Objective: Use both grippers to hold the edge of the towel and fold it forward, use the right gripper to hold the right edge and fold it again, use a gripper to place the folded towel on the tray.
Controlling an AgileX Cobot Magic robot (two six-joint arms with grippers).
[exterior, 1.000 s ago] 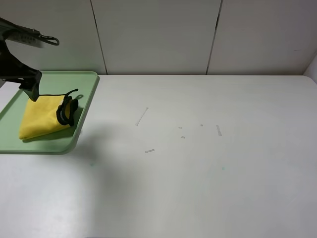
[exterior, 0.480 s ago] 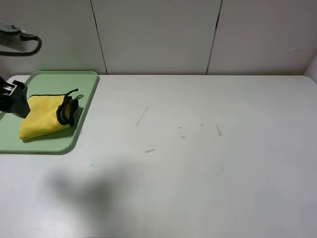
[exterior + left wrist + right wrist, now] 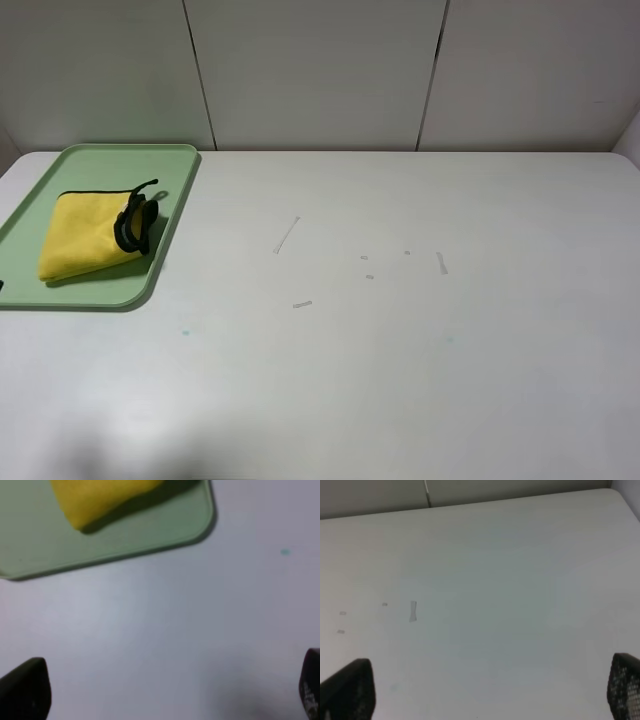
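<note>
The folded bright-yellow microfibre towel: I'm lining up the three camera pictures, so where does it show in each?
Exterior high: the folded yellow towel lies at the far left, on the pale mint-green plastic tray.
Left wrist: only a yellow corner of it shows at the top edge, on the tray.
Right wrist: not in view; only bare white table.
Shared landmark: the tray's rounded corner, in the exterior and left wrist views.

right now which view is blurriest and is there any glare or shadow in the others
Left wrist view is softest: the towel, tray and near fingertips are all smeared. Exterior high view is sharp and evenly lit, with a faint shadow on the table at lower left. Right wrist view is mildly soft, without glare.
</note>
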